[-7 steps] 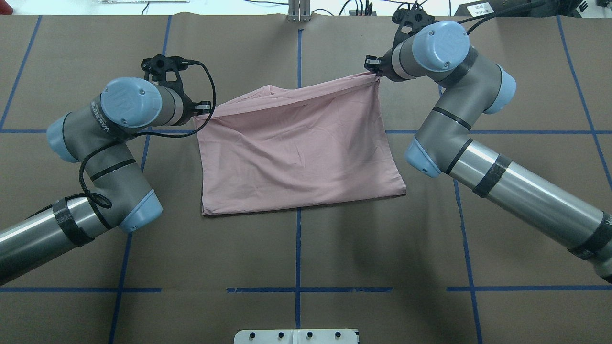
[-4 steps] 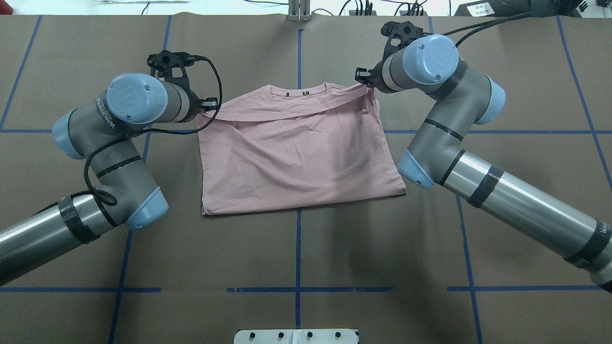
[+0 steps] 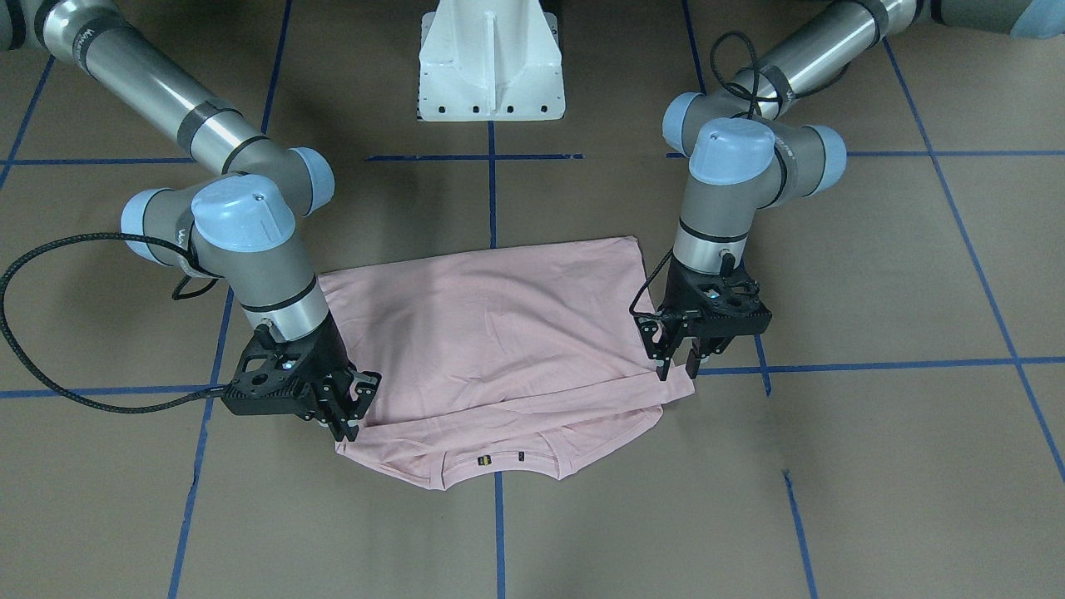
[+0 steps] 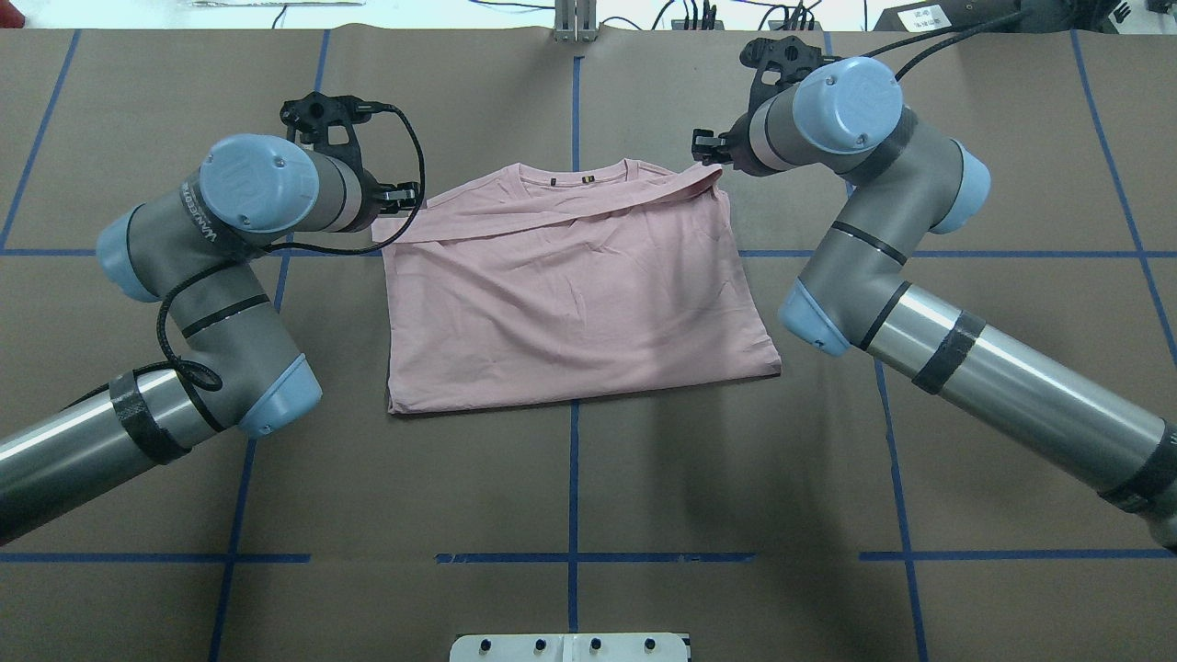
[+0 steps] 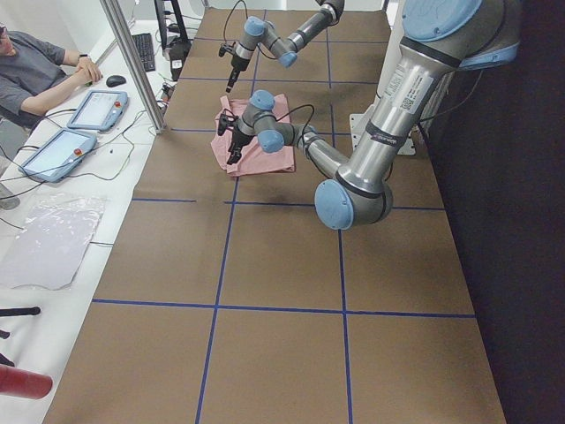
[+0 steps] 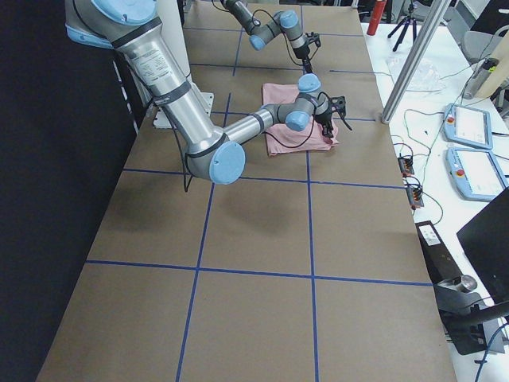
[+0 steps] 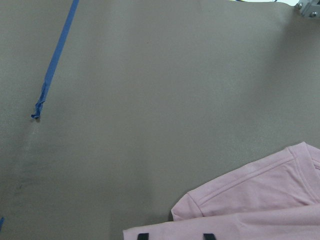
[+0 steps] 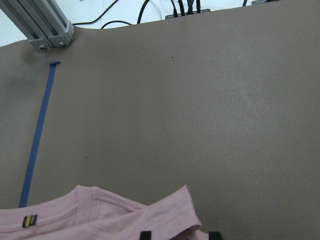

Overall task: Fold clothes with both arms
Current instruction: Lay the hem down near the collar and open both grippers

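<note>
**Item.** The T-shirt [image 4: 570,294] lies flat on the table [image 4: 736,478], plain pink side up and folded once. It sits straight out from the pedestal base [image 3: 491,62], across the centre tape line [image 4: 572,478].

**Edges and room.**
- The fold edge [image 4: 579,391] faces the base.
- The hem of the folded-over layer [image 4: 570,213] runs on a slant across the side far from the base. It stops short of the neckline [image 4: 570,175].
- Brown table surface shows between the fold and the base, and beyond the neckline.

**Tools.**
- The left gripper [image 3: 676,366] stands over one far corner of the shirt, fingers apart and holding nothing.
- The right gripper [image 3: 354,408] stands over the other far corner, also parted and holding nothing.
- Each wrist view shows two separated fingertips above the cloth.

**Change.**
- A second ago the hem was stretched taut between both grippers and covered the neckline.
- Half a second ago it was lowered but still pinched at both corners.
- It now lies slack and released.

**Markings.**
- The collar tag [image 3: 481,459] is black with a yellow mark and cannot be read.
- The lettering on the left arm [image 4: 248,188] is only partly legible.
</note>
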Controlling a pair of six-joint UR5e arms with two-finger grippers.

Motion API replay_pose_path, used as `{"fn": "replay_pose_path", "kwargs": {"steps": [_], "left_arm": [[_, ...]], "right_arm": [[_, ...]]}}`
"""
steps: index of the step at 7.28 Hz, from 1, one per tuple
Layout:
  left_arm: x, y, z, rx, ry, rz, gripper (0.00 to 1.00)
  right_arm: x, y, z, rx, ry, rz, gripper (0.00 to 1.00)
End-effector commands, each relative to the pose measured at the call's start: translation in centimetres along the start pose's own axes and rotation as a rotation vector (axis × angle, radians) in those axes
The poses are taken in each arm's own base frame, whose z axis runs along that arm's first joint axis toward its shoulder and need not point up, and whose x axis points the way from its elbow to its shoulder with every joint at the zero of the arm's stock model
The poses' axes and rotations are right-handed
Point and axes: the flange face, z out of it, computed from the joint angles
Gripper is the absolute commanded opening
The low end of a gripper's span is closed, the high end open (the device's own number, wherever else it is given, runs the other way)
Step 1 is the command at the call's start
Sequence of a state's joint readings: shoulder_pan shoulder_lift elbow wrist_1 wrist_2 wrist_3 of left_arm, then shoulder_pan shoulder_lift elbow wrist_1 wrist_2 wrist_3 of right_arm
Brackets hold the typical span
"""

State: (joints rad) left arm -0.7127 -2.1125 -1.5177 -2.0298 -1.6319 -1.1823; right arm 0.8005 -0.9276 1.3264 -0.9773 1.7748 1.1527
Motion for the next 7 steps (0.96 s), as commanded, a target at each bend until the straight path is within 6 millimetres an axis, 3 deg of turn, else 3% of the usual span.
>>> {"fn": "replay_pose_path", "kwargs": {"steps": [1, 2, 3, 4, 5, 6, 7], "left_arm": [[0.3, -0.1, -0.7, -0.049, 0.034, -0.002, 1.0], [1.0, -0.1, -2.0, -0.061, 0.065, 0.001, 1.0], [1.6, 0.0, -3.1, -0.07, 0.09, -0.004, 1.0], [1.8, -0.1, -3.5, -0.068, 0.097, -0.008, 1.0], [1.8, 0.0, -3.6, -0.068, 0.099, -0.007, 1.0], [1.8, 0.0, -3.6, -0.068, 0.101, -0.006, 1.0], [1.9, 0.0, -3.7, -0.066, 0.102, -0.008, 1.0]], "right_arm": [[3.6, 0.6, -2.7, -0.085, -0.045, 0.0, 1.0], [5.3, 2.4, -4.5, -0.089, -0.056, 0.011, 1.0], [5.7, 6.1, -6.7, -0.136, -0.047, 0.03, 1.0], [4.5, 9.6, -8.8, -0.197, 0.001, 0.035, 1.0], [2.6, 12.8, -8.6, -0.242, 0.037, 0.042, 1.0], [1.3, 16.5, -6.2, -0.243, 0.088, 0.015, 1.0], [1.7, 17.5, -4.7, -0.24, 0.123, 0.004, 1.0]]}}
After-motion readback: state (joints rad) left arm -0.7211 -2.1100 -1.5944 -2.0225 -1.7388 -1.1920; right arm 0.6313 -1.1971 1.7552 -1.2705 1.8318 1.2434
